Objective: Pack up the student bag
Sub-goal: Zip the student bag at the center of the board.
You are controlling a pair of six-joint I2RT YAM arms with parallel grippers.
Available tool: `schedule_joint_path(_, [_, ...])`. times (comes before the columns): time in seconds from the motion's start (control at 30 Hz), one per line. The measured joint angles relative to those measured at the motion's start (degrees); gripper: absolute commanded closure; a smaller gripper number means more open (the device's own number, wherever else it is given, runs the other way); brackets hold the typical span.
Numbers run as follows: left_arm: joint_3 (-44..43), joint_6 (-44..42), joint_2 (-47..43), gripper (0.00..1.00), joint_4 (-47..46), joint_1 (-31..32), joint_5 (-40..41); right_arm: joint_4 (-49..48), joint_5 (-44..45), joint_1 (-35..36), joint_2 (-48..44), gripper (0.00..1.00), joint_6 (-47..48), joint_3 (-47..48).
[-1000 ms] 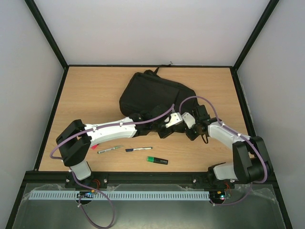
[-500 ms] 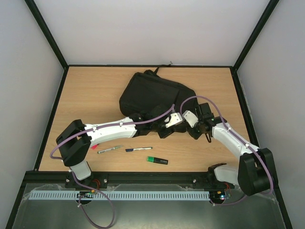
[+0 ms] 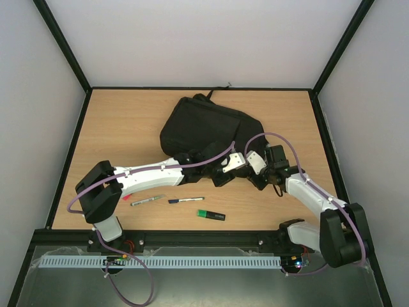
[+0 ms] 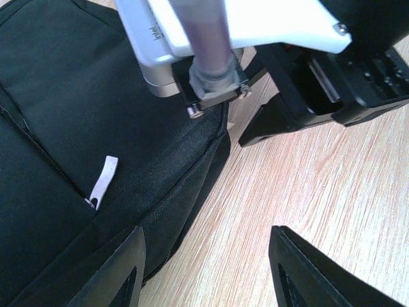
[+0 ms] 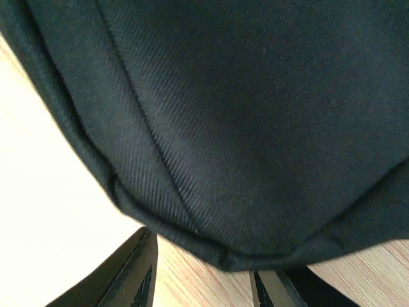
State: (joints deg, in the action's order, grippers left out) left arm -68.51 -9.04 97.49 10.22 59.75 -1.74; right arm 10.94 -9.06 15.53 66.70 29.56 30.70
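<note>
Pincer on the left arm (image 4: 204,272) stands partly open and holds nothing; one finger hangs over the edge of the student bag (image 3: 204,125), the other over bare wood. The right pincer (image 5: 201,281) is also parted and empty, its tips just short of the bag's stitched hem. Both sit at the bag's near right corner. The bag lies flat at the middle of the bench (image 3: 121,121), towards the far side. Two pens (image 3: 148,200) and a green marker (image 3: 210,215) lie near the front edge, well apart from it.
</note>
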Motion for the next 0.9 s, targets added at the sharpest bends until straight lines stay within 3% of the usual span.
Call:
schedule_joint_path(0.3, [0.0, -0.4, 0.0, 0.44, 0.0, 0.0, 0.0, -5.6, -2.3, -0.9, 5.0, 0.74, 0.0, -1.7])
schedule_joint_path(0.5, [0.0, -0.6, 0.0, 0.44, 0.0, 0.0, 0.0, -7.9, -2.2, -1.5, 5.9, 0.98, -0.3, -1.7])
schedule_joint_path(0.73, [0.8, -0.9, 0.0, 0.45, -1.3, 0.3, 0.0, -7.0, -2.1, -3.0, 5.2, 0.99, 0.7, -1.7])
schedule_joint_path(0.9, [6.4, -5.1, 0.0, 0.43, -6.1, 3.7, 1.7, 0.9, -2.1, -3.5, 0.2, 0.99, 5.3, 0.1])
